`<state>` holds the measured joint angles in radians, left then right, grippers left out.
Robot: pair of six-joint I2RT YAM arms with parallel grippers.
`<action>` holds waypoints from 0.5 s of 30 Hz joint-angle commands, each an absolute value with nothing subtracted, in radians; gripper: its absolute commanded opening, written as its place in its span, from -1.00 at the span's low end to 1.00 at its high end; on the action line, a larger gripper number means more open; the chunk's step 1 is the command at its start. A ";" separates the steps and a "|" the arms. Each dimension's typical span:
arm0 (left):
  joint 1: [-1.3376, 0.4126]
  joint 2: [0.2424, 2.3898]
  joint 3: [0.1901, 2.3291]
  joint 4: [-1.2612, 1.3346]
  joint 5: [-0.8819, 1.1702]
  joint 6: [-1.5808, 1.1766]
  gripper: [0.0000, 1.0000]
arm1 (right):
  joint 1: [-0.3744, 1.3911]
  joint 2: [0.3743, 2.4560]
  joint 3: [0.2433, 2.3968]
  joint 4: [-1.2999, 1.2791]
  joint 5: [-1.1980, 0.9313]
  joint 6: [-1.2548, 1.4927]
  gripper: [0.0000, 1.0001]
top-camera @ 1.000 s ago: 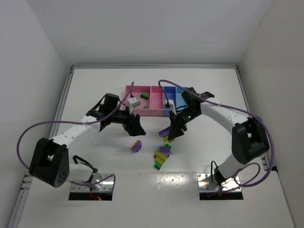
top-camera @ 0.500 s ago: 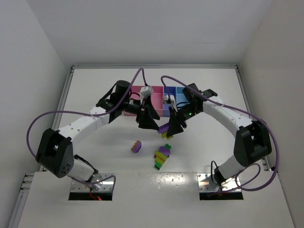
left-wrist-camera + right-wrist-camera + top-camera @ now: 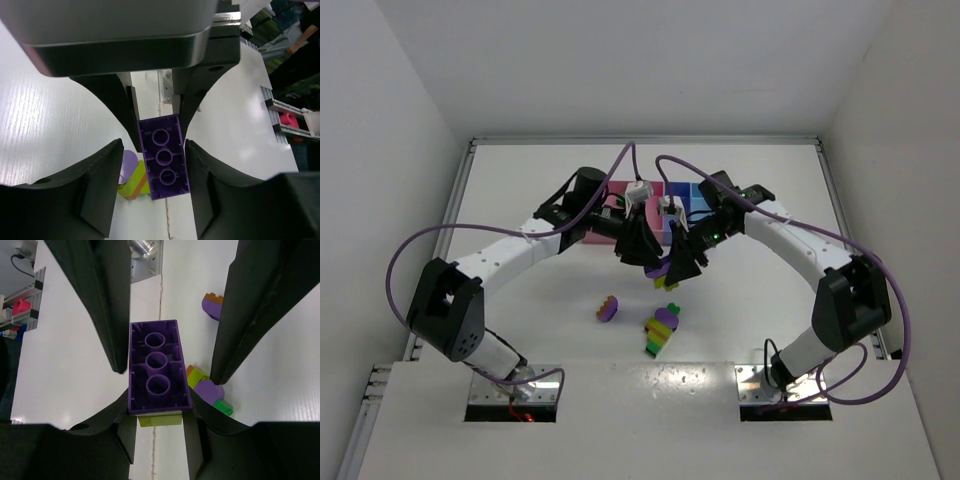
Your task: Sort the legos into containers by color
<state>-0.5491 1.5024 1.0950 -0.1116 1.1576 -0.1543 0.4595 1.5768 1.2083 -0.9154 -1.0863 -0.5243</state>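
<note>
A purple lego brick (image 3: 662, 270) (image 3: 159, 371) hangs above the table with a yellow-green lego (image 3: 160, 420) stuck under it. My right gripper (image 3: 674, 268) (image 3: 159, 407) is shut on this pair. My left gripper (image 3: 650, 262) (image 3: 155, 150) faces it from the other side, its jaws either side of the same purple brick (image 3: 162, 157). One finger is against the brick and a gap shows at the other. Two loose lego clumps lie on the table below: a purple and orange one (image 3: 607, 308) and a multicoloured one (image 3: 663, 328). The containers (image 3: 694, 192) sit behind, mostly hidden by both arms.
Both arms reach inward and meet over the table's middle, with purple cables looping above them. White walls enclose the table (image 3: 520, 180) on three sides. The arm bases stand on metal plates at the near edge.
My left arm has swung right, from behind the loose purple and orange lego to the brick my right gripper holds, and its jaws have narrowed around it. The right gripper has lifted slightly.
</note>
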 commanded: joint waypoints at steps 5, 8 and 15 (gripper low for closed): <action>-0.572 1.522 1.144 -0.144 1.167 -0.101 0.18 | 0.469 1.536 1.266 -0.870 -1.141 -0.503 -1.00; -0.581 1.522 1.144 -0.144 1.158 -0.101 0.21 | 0.469 1.536 1.266 -0.870 -1.141 -0.503 -1.00; -0.581 1.531 1.154 -0.164 1.158 -0.092 -0.25 | 0.451 1.536 1.266 -0.839 -1.132 -0.470 -1.00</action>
<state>-0.5716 1.5246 1.1114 -0.1669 1.1500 -0.1215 0.4568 1.5764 1.2221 -0.8860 -1.0702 -0.4828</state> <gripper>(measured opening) 0.412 0.372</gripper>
